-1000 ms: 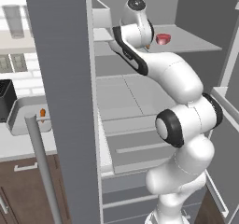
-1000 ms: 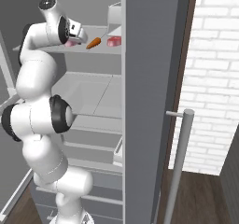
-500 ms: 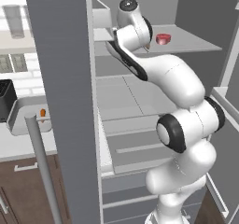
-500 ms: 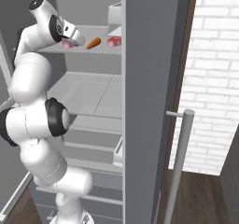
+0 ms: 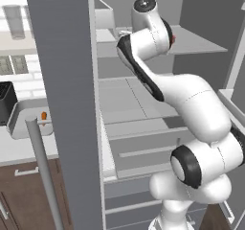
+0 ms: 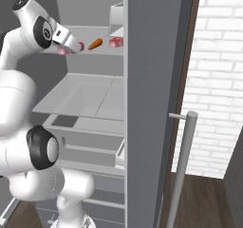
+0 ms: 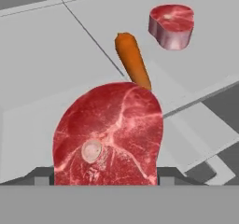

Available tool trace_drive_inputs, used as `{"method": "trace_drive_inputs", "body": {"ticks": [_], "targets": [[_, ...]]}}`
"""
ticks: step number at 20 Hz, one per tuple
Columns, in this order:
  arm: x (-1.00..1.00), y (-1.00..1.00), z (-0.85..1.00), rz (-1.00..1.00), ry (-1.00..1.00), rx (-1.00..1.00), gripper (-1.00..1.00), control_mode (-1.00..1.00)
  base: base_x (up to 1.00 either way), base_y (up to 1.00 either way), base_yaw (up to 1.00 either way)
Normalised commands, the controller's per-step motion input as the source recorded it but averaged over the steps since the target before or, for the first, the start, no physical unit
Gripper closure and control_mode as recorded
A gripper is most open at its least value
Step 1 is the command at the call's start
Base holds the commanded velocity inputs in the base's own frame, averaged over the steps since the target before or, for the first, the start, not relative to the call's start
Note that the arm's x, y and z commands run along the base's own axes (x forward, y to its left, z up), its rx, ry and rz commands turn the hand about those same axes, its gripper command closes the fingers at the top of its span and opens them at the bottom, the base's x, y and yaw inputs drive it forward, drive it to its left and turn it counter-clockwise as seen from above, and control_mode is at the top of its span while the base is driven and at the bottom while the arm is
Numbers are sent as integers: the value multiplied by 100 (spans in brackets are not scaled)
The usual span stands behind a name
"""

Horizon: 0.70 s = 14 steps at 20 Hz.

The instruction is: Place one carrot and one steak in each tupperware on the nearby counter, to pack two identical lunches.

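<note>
Early in the packing — one carrot [image 5: 43,115] already sits in a tupperware [image 5: 21,128] on the counter [image 5: 19,150]. End effector [image 6: 76,47] clamped on the near steak [image 7: 109,134] at the fridge shelf [image 7: 42,55]. Second carrot [image 7: 132,62] lies lengthwise pointing away from the hand, far steak [image 7: 171,24] beyond — both unpacked.
</note>
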Motion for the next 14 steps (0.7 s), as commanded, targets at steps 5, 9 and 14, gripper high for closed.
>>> {"method": "trace_drive_inputs", "body": {"ticks": [5, 9, 14], "targets": [[-100, -45, 0, 2, -2, 1, 100, -100, 0, 0, 0], [-100, -49, -15, 4, 0, 4, 100, -100, 0, 0, 0], [-100, -26, -48, 2, 3, 1, 100, -100, 0, 0, 0]]}}
